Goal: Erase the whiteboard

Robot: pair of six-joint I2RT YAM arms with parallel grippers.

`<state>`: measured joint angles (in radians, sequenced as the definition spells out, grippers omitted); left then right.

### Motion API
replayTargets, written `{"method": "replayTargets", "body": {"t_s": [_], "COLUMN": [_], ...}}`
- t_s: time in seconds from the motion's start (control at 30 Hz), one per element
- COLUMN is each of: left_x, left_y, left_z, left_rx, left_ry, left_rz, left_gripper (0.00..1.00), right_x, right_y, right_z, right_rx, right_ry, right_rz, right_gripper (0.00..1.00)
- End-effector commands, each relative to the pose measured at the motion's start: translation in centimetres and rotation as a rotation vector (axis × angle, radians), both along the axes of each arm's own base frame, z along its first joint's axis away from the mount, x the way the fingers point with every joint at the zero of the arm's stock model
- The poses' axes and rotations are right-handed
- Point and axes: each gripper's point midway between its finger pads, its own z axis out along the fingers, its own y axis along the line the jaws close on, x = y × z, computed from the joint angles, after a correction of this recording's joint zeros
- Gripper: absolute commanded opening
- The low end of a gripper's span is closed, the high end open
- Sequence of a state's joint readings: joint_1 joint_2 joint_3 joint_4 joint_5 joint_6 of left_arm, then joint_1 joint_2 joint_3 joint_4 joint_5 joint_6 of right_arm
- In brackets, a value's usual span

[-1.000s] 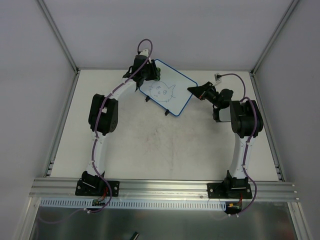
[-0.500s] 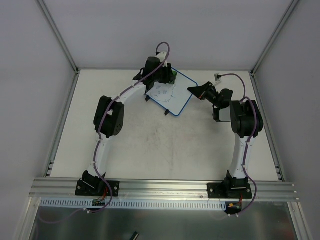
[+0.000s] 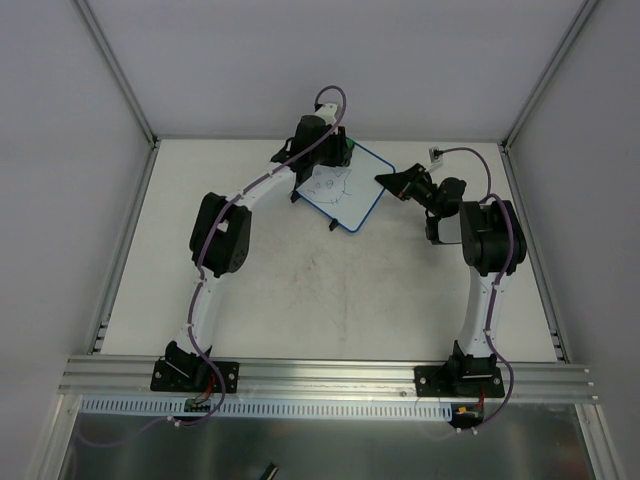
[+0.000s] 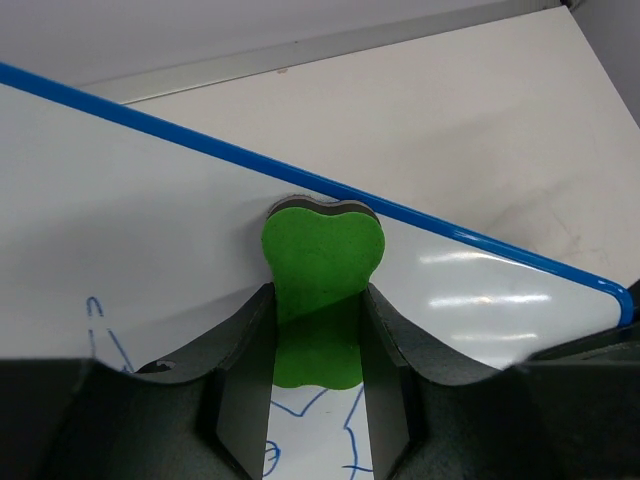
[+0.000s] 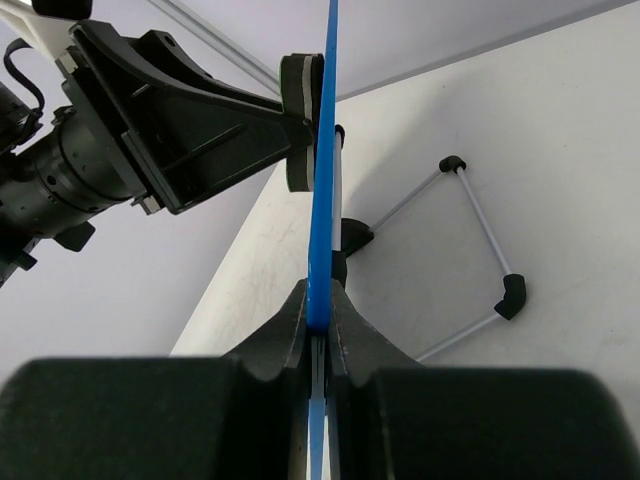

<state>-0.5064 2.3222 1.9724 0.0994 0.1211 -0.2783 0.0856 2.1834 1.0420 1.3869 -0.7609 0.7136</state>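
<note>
Blue rim of the whiteboard (image 3: 352, 192) is pinched edge-on between the closed fingers of the right gripper (image 5: 320, 312). Board stands at the far centre of the table (image 3: 300, 290). Beyond, the left gripper (image 4: 320, 305) clamps a green eraser (image 4: 322, 245), which is pressed flat against the board face just below its upper rim.

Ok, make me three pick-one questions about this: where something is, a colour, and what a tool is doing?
1. Where is the green eraser? A) lying loose B) in the left tool, against the whiteboard C) behind the board
2. What colour is the whiteboard's rim? A) blue B) red C) yellow
3. The right tool is: A) wide open B) shut on nothing C) shut on the whiteboard's edge
Answers: 1 B, the left wrist view shows it pinched and touching the board; 2 A, a blue line edges it; 3 C, it squeezes the blue edge.
</note>
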Motion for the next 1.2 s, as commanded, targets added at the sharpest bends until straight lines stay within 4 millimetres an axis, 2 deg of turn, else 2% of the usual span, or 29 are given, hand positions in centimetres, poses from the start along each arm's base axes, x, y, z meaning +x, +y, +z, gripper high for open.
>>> {"method": "replayTargets", "body": {"t_s": [0.0,0.17,0.27,0.33,0.63,0.8,0.9,0.97,1.17], "left_x": [1.1,2.4,3.0,3.0,2.8,2.9,2.8,2.9,2.4], "left_y": [2.9,6.6,8.3,8.7,13.2,12.3,10.5,10.1,7.0], "left_z": [-1.7,-3.0,-4.2,-4.6,-5.0,-5.0,-4.6,-4.0,-2.8], "left_rx": [0.021,0.010,-0.028,-0.054,0.013,-0.006,-0.040,-0.041,0.014], "left_ry": [0.047,0.093,0.149,0.184,0.192,0.199,0.207,0.194,0.122], "left_rz": [0.095,0.184,0.242,0.260,0.439,0.393,0.309,0.289,0.199], "left_gripper": [0.01,0.01,0.00,0.00,0.00,0.00,0.00,0.00,0.00], "right_x": [-5.0,-5.0,-5.0,-5.0,-5.0,-5.1,-5.1,-5.0,-5.0], "right_y": [4.8,4.8,4.9,5.0,5.0,5.1,5.1,5.0,5.0], "right_z": [0.7,0.7,0.7,0.8,0.8,0.8,0.8,0.8,0.8], "right_rx": [-0.056,-0.057,-0.057,-0.057,-0.058,-0.057,-0.057,-0.057,-0.057], "right_ry": [-0.174,-0.176,-0.176,-0.178,-0.181,-0.179,-0.179,-0.179,-0.179], "right_rz": [0.249,0.250,0.249,0.252,0.253,0.255,0.255,0.253,0.253], "right_gripper": [0.00,0.01,0.00,0.00,0.00,0.00,0.00,0.00,0.00]}}
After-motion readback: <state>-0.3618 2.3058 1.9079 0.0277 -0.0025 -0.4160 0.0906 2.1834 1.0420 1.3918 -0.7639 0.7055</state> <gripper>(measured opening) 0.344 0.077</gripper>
